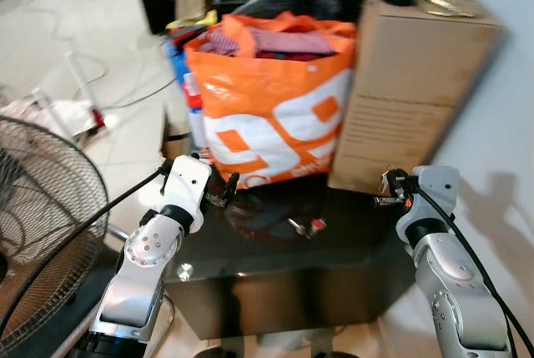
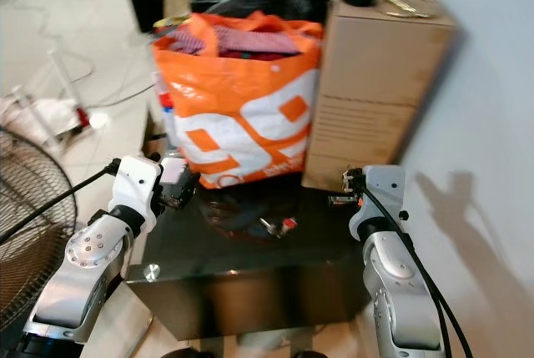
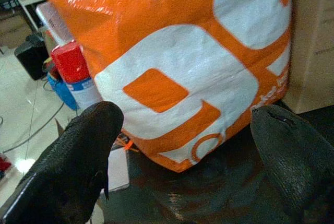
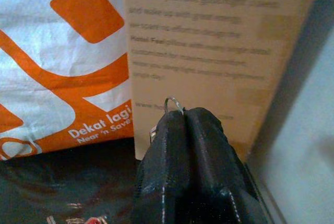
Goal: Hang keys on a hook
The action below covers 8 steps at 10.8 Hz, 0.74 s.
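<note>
I have the right gripper (image 4: 185,117) closed, its two black fingers pressed together on a thin metal key ring (image 4: 174,102), of which a small loop pokes out above the fingertips. It hovers over the right edge of the dark tabletop (image 1: 359,249), just in front of the tall cardboard box (image 1: 417,83). Whatever hangs from the ring is hidden behind the fingers, so I cannot make out the keys themselves. A small object with a red end (image 1: 307,226) lies near the middle of the tabletop, too blurred to identify. My left gripper (image 3: 188,145) is spread wide, holding nothing, at the tabletop's left edge facing the orange and white bag (image 1: 275,108). A fan (image 1: 42,224) stands cut off at my left.
</note>
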{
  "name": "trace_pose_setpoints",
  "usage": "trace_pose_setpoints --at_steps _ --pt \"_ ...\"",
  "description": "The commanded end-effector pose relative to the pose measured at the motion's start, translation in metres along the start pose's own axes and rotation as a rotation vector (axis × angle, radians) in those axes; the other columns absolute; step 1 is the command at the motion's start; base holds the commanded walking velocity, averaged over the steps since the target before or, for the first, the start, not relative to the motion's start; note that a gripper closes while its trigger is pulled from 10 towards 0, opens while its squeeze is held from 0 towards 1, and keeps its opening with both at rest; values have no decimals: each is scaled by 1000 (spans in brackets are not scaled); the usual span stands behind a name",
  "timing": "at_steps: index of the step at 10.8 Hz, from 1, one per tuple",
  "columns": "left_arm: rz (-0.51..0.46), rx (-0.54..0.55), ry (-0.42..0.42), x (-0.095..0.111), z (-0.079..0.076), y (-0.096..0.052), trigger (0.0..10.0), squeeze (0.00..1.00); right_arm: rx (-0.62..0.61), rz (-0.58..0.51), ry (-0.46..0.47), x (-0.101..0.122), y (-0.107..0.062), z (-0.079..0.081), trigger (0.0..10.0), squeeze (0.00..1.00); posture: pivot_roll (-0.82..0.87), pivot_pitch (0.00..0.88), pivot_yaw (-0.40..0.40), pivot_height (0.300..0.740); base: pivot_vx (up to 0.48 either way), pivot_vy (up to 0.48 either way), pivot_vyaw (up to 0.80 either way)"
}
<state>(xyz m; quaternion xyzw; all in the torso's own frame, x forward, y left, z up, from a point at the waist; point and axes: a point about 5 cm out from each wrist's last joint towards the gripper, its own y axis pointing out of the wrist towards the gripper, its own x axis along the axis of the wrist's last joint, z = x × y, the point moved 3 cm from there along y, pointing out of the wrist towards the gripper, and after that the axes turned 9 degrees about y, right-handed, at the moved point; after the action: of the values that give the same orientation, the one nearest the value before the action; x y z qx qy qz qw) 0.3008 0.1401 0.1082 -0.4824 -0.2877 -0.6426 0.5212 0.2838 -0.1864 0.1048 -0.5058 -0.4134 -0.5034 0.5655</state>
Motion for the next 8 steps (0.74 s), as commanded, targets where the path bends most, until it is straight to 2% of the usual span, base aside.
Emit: trace_pose_setpoints --at_steps 1,6,8 --pt "-3 10 6 1 3 1 10000 220 -10 4 -4 1 1 -2 10000 0 -64 0 45 740 -240 0 0" --pt "-7 10 4 3 3 3 10000 220 -8 1 -13 2 3 -2 10000 0 -67 0 47 740 -96 0 0" --pt "-9 13 2 3 3 4 10000 220 -5 0 -18 2 5 -1 10000 0 -64 0 44 740 -247 0 0"
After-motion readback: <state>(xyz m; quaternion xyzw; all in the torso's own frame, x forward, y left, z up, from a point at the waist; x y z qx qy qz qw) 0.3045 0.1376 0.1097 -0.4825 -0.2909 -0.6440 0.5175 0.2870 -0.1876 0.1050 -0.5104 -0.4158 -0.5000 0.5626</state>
